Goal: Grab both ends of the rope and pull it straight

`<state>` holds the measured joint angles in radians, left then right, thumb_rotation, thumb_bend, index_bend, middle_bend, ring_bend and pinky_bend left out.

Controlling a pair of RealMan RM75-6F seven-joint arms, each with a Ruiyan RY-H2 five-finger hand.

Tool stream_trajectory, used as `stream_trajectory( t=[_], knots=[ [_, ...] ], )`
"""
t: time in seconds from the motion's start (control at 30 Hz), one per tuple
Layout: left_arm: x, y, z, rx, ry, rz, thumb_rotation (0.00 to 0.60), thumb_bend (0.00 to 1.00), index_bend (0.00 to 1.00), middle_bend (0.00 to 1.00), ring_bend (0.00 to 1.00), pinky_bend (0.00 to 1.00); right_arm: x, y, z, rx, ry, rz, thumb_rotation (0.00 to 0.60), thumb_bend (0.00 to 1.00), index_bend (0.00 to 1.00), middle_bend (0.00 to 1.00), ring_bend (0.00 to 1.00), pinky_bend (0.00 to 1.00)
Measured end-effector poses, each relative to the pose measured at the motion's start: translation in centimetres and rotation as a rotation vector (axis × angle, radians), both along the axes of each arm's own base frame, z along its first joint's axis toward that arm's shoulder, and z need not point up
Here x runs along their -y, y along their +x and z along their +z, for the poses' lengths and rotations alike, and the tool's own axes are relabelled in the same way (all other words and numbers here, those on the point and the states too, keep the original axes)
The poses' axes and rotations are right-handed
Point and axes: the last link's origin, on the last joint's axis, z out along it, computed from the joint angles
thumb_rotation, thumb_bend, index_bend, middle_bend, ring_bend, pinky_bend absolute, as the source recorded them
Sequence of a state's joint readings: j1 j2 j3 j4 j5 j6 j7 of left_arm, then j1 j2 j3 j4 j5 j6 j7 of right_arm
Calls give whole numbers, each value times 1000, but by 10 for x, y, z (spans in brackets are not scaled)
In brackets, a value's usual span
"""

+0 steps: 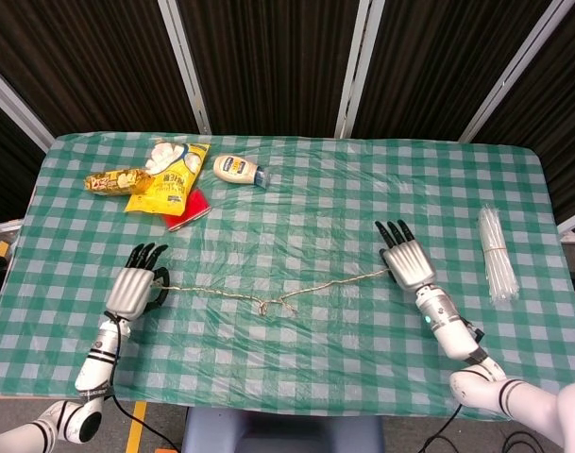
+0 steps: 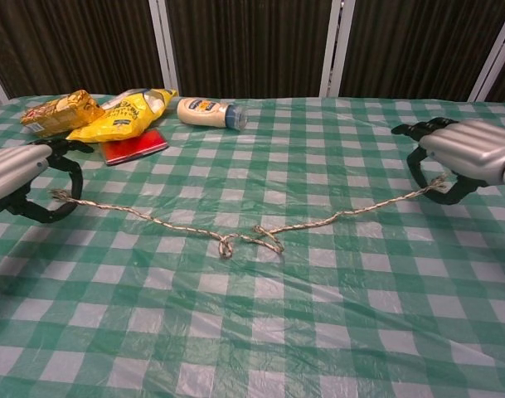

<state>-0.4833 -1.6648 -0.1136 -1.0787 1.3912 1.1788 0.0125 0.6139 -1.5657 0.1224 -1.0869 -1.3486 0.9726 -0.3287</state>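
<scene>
Green-white checked tablecloth (image 1: 296, 217), tan rope (image 1: 268, 294)

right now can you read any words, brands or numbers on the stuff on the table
Nothing can be read in either view.
Yellow snack bag: printing shows, too small and blurred to read.
Small snack packet: print blurred.
White bottle: it has a label with a dark logo, unreadable.
Red packet: no text visible.
Rope, bundle of clear sticks: no markings.
</scene>
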Motion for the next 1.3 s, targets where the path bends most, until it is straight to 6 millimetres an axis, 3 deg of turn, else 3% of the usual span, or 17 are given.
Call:
stream_trajectory(
  t=[0.33,0.53,0.93,1.3],
  knots=[
    [-1,-36,28,-18,56,82,600,441,639,99,0,59,-28,-41,71,5,-110,-65,600,482,748,48,0,0],
    [-2,-53,37,-29,71,127,600,440,638,102,0,59,-46,-62,92,12,-133,-117,600,482,748,48,0,0],
    [-6,-67,40,-45,87,164,600,441,638,104,0,60,-58,-85,91,4,-116,-172,600,483,748,48,0,0],
    [-9,-70,32,-53,59,179,600,440,637,105,0,60,-59,-90,78,-6,-84,-187,600,482,748,48,0,0]
  ],
)
